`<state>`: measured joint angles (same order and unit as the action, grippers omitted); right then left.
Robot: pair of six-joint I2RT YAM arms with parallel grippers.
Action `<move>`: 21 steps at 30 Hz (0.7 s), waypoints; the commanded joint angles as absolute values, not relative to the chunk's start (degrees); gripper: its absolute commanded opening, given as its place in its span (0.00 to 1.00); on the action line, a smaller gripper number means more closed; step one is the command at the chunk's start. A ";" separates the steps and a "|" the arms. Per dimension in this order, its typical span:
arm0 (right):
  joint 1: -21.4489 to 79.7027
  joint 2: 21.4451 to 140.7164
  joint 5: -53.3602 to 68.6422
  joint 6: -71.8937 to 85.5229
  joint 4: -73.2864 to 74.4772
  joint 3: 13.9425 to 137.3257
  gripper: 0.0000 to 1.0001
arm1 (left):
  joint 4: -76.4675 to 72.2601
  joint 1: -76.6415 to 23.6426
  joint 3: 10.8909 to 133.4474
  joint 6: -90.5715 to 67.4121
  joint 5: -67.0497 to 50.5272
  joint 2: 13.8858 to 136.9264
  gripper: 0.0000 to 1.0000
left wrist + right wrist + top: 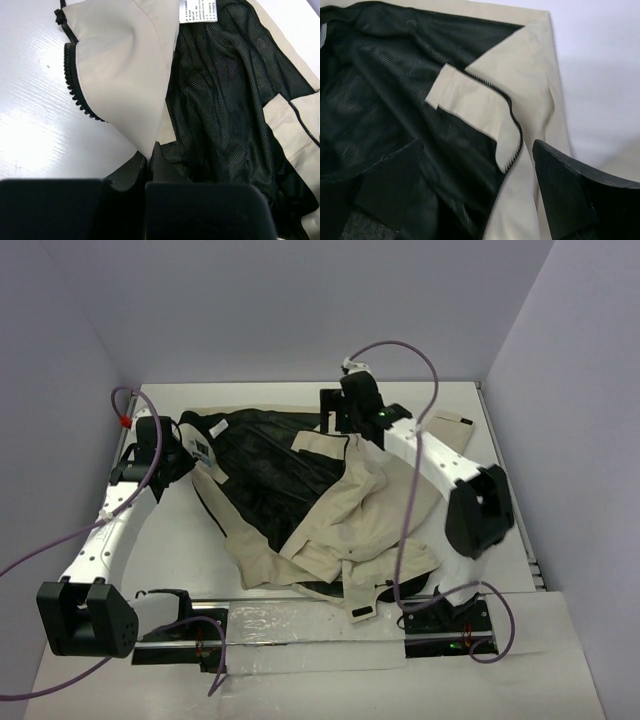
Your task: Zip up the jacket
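Pinching jacket [120,75] edge, left fingers [127,175] pressed together; right fingers [562,177] spread over zipper [516,122].

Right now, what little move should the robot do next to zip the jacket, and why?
Probably lower the right jaws and close them on the toothed zipper edge under them. They stand open, holding nothing, while the left jaws are shut on the jacket's other beige front edge, and the black lining lies uncovered.
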<state>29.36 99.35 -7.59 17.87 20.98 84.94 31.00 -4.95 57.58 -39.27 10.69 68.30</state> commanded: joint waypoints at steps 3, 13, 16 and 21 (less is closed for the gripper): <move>28.97 114.99 -16.82 17.71 35.26 98.59 0.99 | 32.00 -5.27 58.42 -37.73 11.01 65.64 0.00; 27.35 105.25 -19.16 21.83 27.89 87.83 0.00 | 32.52 -5.36 58.36 -36.92 11.89 65.82 0.00; 24.67 98.56 -20.21 24.89 24.04 84.53 0.00 | 32.96 -5.36 59.35 -36.29 12.57 66.63 0.00; 14.52 84.20 -22.15 32.07 16.67 76.49 0.00 | 33.31 -5.36 61.23 -34.04 12.92 66.36 0.00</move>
<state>22.05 95.25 -17.09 25.16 25.47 80.07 33.77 -5.17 57.76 -36.81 11.95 67.03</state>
